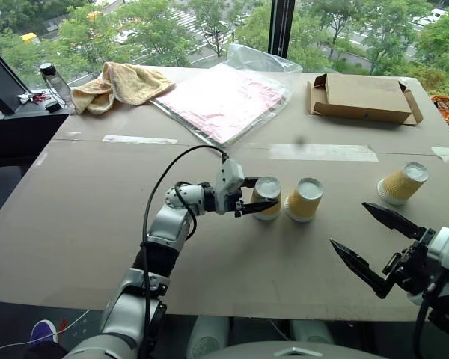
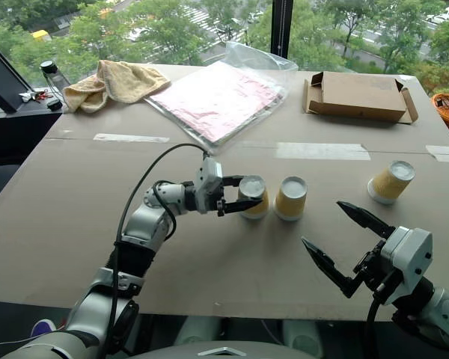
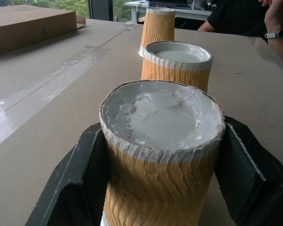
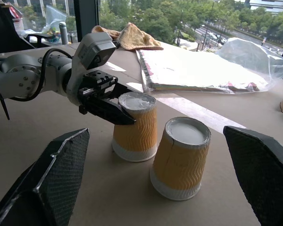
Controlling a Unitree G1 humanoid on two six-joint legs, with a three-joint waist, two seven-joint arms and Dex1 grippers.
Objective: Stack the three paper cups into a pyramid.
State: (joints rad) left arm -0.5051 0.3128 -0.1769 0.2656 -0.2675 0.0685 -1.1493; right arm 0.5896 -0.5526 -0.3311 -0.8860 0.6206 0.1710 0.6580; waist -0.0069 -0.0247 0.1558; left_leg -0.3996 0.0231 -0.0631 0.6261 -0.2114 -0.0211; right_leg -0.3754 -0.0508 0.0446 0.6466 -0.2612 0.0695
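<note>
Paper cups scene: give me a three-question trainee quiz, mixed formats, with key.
1. True or false: the left gripper is shut on the leftmost paper cup.
2. How many paper cups stand upside down on the table? A) one B) two C) three
3. Fill in: the right gripper has its jaws ____.

Key: 1 true. 2 C: the leftmost, the middle cup and the far right cup. 3 open, holding nothing.
</note>
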